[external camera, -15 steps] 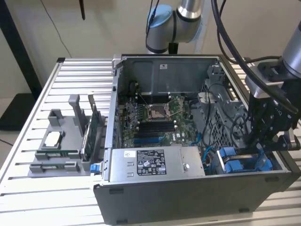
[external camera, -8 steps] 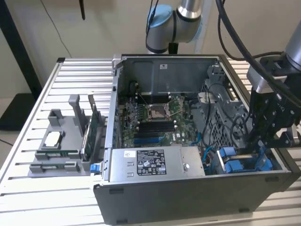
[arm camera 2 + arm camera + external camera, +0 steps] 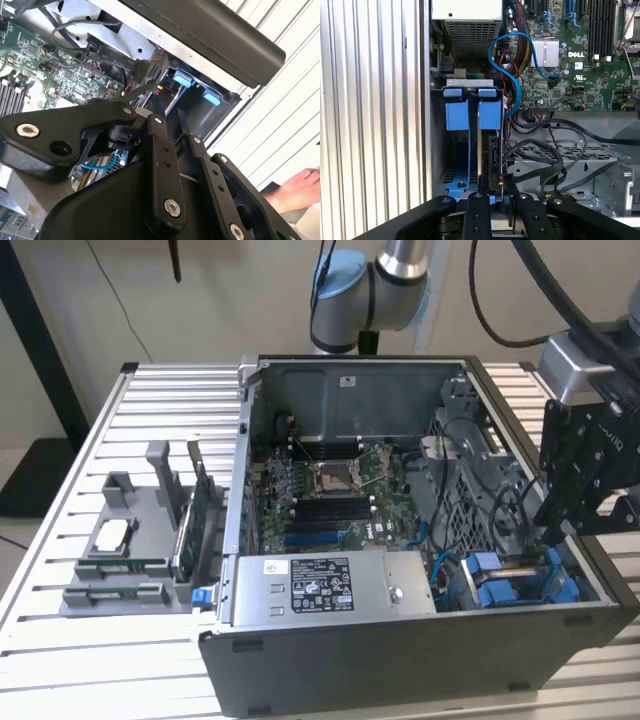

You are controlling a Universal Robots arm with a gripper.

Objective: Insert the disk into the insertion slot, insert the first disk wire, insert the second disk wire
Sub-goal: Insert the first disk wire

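Observation:
The disk (image 3: 481, 150) stands edge-on in the insertion slot (image 3: 468, 83), the grey bay at the case's corner, with its blue carrier tabs (image 3: 490, 114) facing up. In the exterior view the blue carrier (image 3: 495, 578) sits at the case's near right corner, and my gripper (image 3: 553, 532) hangs just above it. In both wrist views my gripper (image 3: 497, 194) appears open near a small black wire plug (image 3: 120, 136). The plug (image 3: 495, 181) is right against the disk's end. Red and yellow leads (image 3: 159, 88) run into the bay beyond it.
A blue cable (image 3: 513, 55) and black cables (image 3: 555, 150) loop beside the bay. The grey power-supply box (image 3: 320, 585) and green motherboard (image 3: 330, 490) take up the rest of the case. A grey parts fixture (image 3: 130, 550) stands at the exterior view's left. A hand (image 3: 300, 187) rests outside the case.

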